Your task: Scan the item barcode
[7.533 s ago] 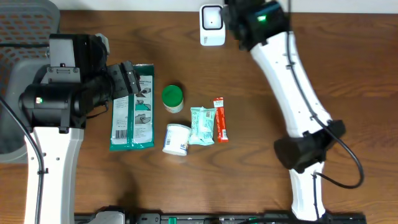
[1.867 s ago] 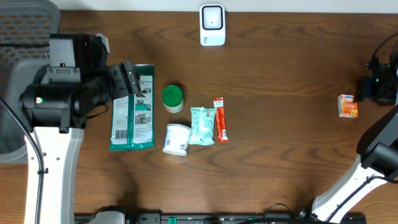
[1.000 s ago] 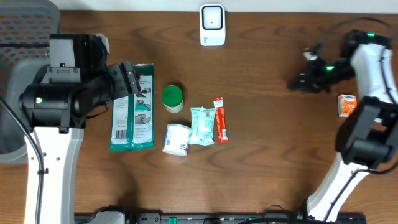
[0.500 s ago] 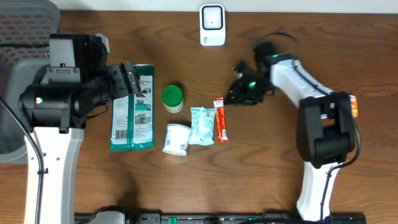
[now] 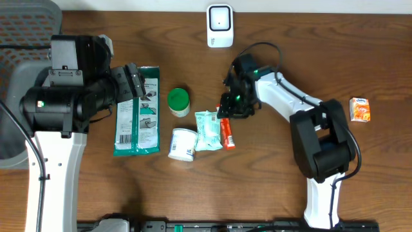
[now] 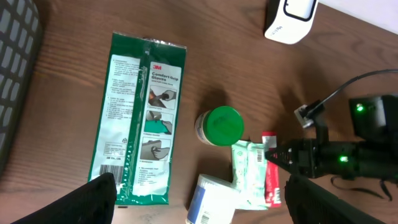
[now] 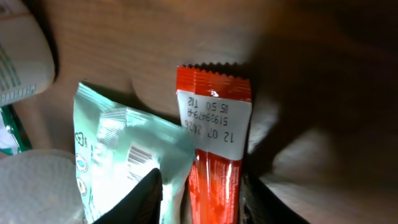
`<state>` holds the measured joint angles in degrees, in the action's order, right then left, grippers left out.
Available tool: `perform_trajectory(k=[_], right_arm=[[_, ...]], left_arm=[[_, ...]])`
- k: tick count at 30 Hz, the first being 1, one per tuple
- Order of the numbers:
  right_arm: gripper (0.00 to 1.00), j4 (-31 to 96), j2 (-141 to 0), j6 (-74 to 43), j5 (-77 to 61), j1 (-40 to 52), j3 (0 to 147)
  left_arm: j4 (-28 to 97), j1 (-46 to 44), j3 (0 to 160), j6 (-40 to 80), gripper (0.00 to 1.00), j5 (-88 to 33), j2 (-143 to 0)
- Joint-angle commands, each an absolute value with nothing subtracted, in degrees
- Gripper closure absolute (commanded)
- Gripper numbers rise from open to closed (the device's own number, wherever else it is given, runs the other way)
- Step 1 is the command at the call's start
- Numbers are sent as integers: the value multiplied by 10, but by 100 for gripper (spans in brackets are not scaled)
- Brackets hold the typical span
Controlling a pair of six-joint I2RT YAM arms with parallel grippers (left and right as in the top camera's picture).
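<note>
A red sachet (image 5: 227,134) lies flat beside a teal packet (image 5: 208,129) in the middle of the table. My right gripper (image 5: 226,111) hangs low over the sachet's top end. In the right wrist view the red sachet (image 7: 214,137) runs between the two dark fingers (image 7: 146,199), which stand apart on either side of it; the left one overlaps the teal packet (image 7: 118,149). The white barcode scanner (image 5: 219,26) stands at the table's far edge. My left gripper (image 5: 132,82) stays open above the green gloves pack (image 5: 136,111), holding nothing.
A green-lidded jar (image 5: 178,102) and a white tub (image 5: 183,144) sit left of the teal packet. A small orange carton (image 5: 360,109) lies alone at the far right. A grey plastic basket (image 5: 26,26) is at the top left corner.
My right arm has swung from the far right, away from the orange carton, leftward across the table and come down over the red sachet. The left arm has not moved.
</note>
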<state>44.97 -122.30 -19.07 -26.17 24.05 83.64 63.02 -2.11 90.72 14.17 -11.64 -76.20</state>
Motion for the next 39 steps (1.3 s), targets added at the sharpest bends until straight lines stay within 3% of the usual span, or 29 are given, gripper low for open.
perform_trajectory(k=[1,16,24,35,36,37,39], right_arm=[[71,451,-1240,-234,-234,260,794],[82,524,-1239,-196,-204,166,791],[67,536,-1239,-192,-230,130,790],[67,491,-1239,-272,-279,196,741],[64,486,-1239,-285,-279,202,741],[54,481,-1239,-293,-279,208,741],[51,474,-1239,-303,-267,220,741]], left_arm=[[632,-22,905,143,14,-113,-760],[632,-22,905,143,14,-113,-760],[632,-22,905,143,14,-113,-760],[632,-22,905,143,14,-113,-760],[632,-22,905,143,14,-113,-760],[632,-22,905,143,14,-113,-760],[632,-22,905,143,14,-113,-760]])
